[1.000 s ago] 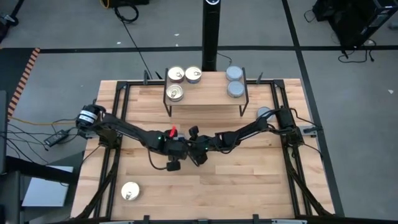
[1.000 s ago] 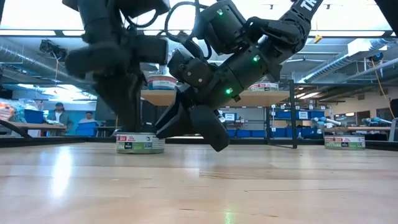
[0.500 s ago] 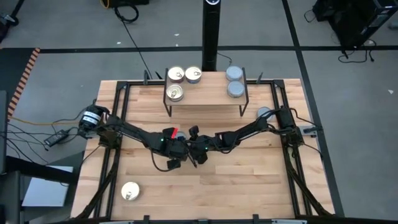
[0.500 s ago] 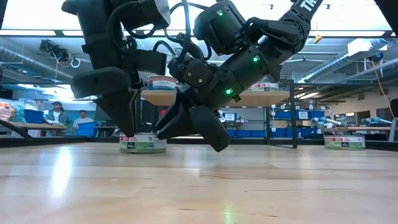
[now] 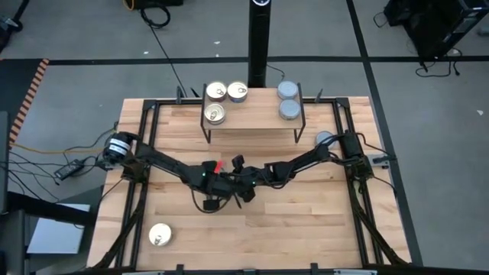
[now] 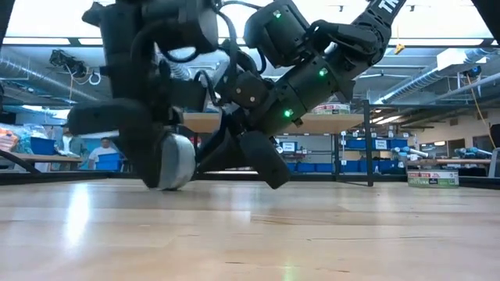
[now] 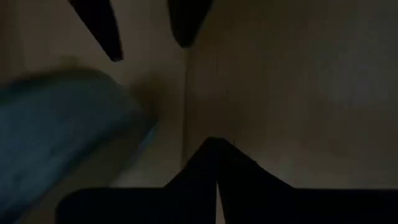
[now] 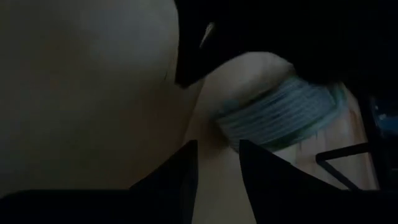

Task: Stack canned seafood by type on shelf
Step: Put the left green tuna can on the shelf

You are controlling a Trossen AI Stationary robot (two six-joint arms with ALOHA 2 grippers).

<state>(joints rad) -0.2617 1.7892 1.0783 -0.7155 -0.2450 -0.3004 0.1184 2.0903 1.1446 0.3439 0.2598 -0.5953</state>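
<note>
Centrally on the table, a blue-grey tin (image 6: 176, 161) sits tipped up on its edge, its flat face turned toward the low camera, pressed against the left gripper (image 6: 152, 168); that claw's fingers have come fully together, and the left wrist view shows the closed tips beside the tin's blurred blue side rather than around it, so I judge the grasp to have slipped and knocked the tin over; whether any edge is pinched I cannot tell. Just right of it hangs the right gripper (image 6: 262, 168), its fingers a little apart with nothing between them, the ribbed tin wall showing right of centre in its wrist view just ahead. Farther off, the shelf (image 5: 252, 124) stands at the far side of the table; three gold-lidded tins (image 5: 217, 92) lie on its left half and two blue-grey tins (image 5: 288, 109) on its right; another blue-grey tin (image 5: 324, 138) rests on the table near the right arm's base, and a gold-lidded tin (image 5: 160, 234) lies at the near left.

To do this step well, I would reopen the left claw, let the tin settle flat, then straddle its rim squarely from above; closing slowly and centred should stop it rolling away.
</note>
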